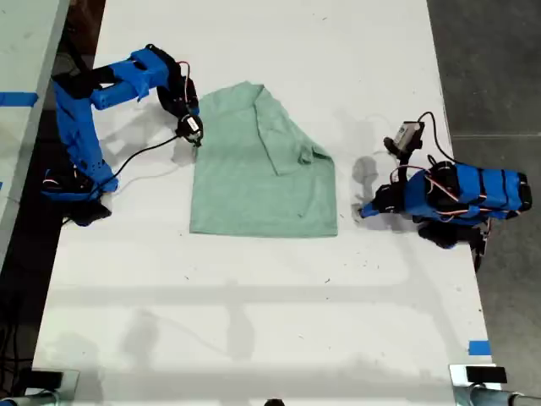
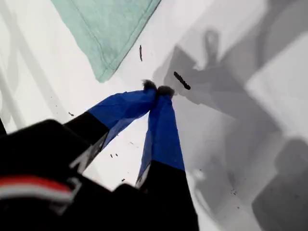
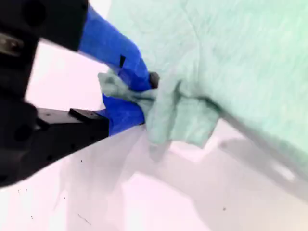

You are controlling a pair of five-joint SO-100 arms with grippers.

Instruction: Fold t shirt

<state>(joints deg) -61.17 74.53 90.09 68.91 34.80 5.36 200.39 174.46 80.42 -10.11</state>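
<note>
my second gripper (image 1: 193,133): exterior view's left, clamped on a bunched edge of the t shirt (image 1: 258,169), likely to drag it across for the next fold | t shirt: mid-desk (image 1: 254,321), partly folded, one flap turned in | my first gripper (image 1: 365,210): exterior view's right, jaws together, empty, parked just off the hem.

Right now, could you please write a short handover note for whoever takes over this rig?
My first gripper: shut, empty, off the t-shirt's corner near the exterior view's right.
My second gripper: shut on a bunched bit of the shirt's edge, at the exterior view's left side of it.
Shirt lies mid-table; one sleeve is already folded inward.
Left: fold in the side I hold, then fold the body and tidy it.
</note>
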